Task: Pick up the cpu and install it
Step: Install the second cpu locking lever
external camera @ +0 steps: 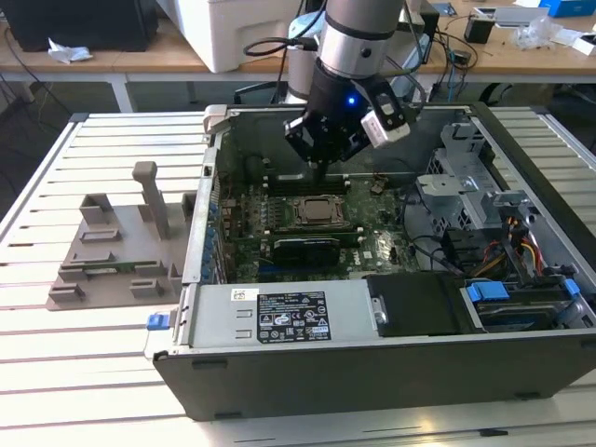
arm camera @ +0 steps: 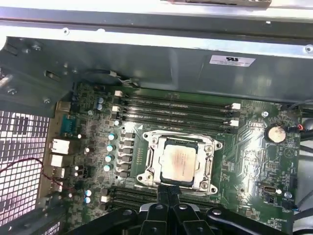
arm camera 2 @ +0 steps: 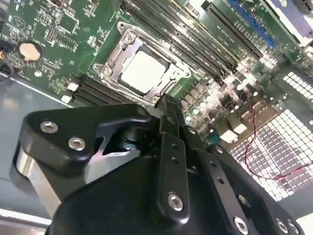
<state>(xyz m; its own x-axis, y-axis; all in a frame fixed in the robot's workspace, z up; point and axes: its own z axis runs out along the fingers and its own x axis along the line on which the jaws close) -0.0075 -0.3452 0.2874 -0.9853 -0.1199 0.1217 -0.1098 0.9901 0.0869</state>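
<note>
The cpu [external camera: 318, 210] lies flat in the metal socket frame [arm camera: 146, 164] on the green motherboard inside the open computer case. Its silvery top plate shows in both wrist views [arm camera 2: 143, 72] [arm camera: 178, 164]. My gripper [external camera: 317, 175] hangs just above the board, over the far side of the socket in the exterior view. The black fingers [arm camera: 168, 192] are pressed together with nothing between them, their tips [arm camera 2: 166, 105] close to the socket's edge and apart from the cpu.
A grey plastic holder tray [external camera: 112, 251] stands on the slatted table at the exterior view's left. Inside the case [external camera: 372, 372] are the power supply [external camera: 279, 317], a drive cage with cables [external camera: 503, 233] at the right, and memory slots [arm camera: 176, 110] beside the socket.
</note>
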